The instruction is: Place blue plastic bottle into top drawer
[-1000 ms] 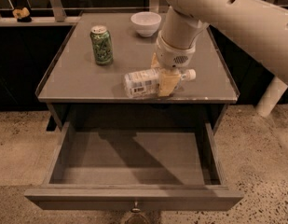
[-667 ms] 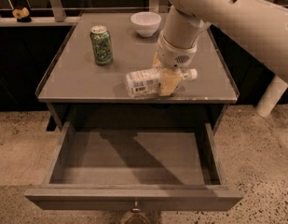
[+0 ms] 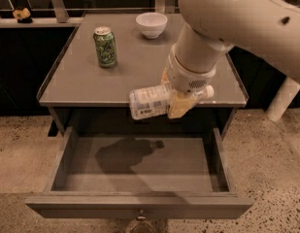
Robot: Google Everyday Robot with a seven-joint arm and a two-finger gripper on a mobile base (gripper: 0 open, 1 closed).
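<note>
The blue plastic bottle (image 3: 150,101) is a clear pale bottle with a white and blue label and a white cap at its right end. It lies sideways in my gripper (image 3: 178,101), which is shut on it. I hold it in the air at the table's front edge, above the back of the open top drawer (image 3: 140,205). The bottle's shadow falls on the drawer floor. The drawer is pulled out and has a small metal knob on its front panel.
A green drink can (image 3: 105,46) stands at the table's left. A white bowl (image 3: 151,24) sits at the back middle. The grey table (image 3: 81,84) has a raised rim. A white post (image 3: 283,98) stands at the right.
My gripper has carried the bottle forward, to the front edge above the open drawer.
</note>
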